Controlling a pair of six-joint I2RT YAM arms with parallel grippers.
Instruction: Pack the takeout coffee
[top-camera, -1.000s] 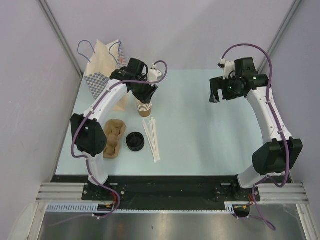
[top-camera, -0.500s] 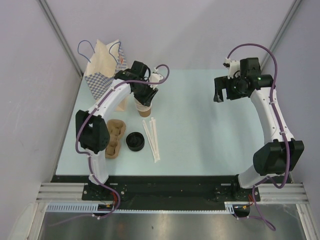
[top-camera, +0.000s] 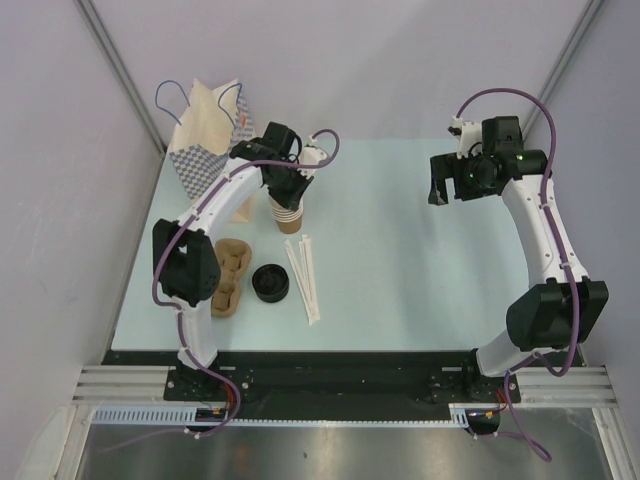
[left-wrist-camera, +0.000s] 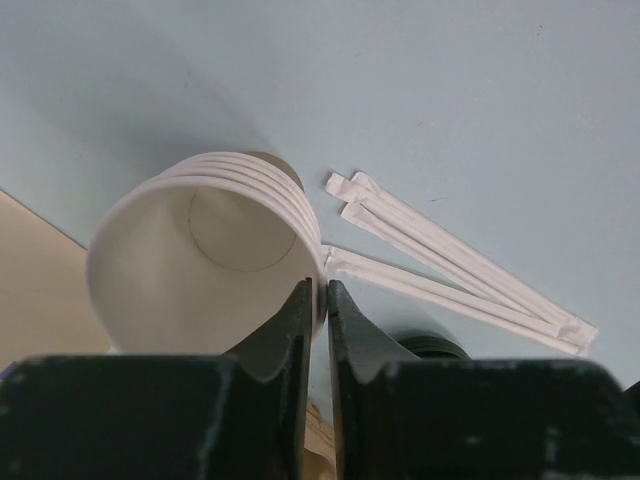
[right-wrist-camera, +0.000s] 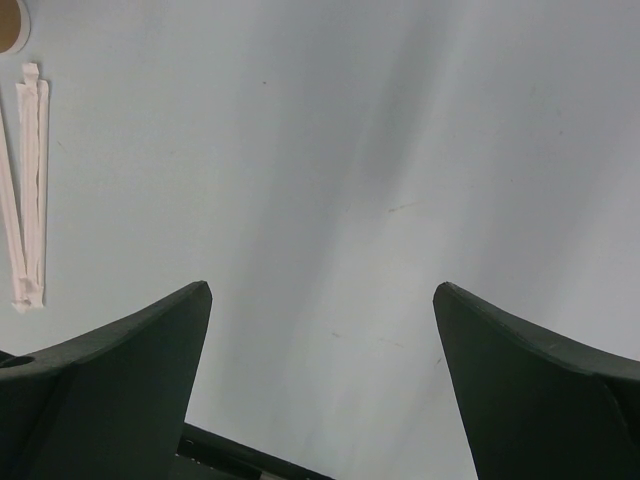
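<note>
Nearest the arm bases, on the left of the pale blue surface (top-camera: 400, 270), lies a brown carrier (top-camera: 228, 275). Just right of it sits what may be the coffee (top-camera: 270, 283). From above only a round black lid shows, and I cannot tell whether a cup stands under it. It lies between the carrier and a loose bundle of white wrapped straws (top-camera: 303, 272), near both.

Just beyond the straws stands a stack (top-camera: 288, 215) of tan paper cups, upright and lidless. The left pincer (left-wrist-camera: 315, 290) is over it and closed narrow on the top cup (left-wrist-camera: 200, 260). In the left wrist view its 2 fingers (left-wrist-camera: 290, 335) pinch the near rim, 1 inside the wall and 1 outside, with only a thin slit between them.

Well apart on the right side, the right pincer (right-wrist-camera: 322, 290) hangs above bare surface with its jaws spread wide and nothing between them. The straws show only at the left edge of its wrist view.

Farthest back, in the left corner, a paper bag (top-camera: 205, 140) with blue handles and a checkered side stands upright, just behind the left arm.
</note>
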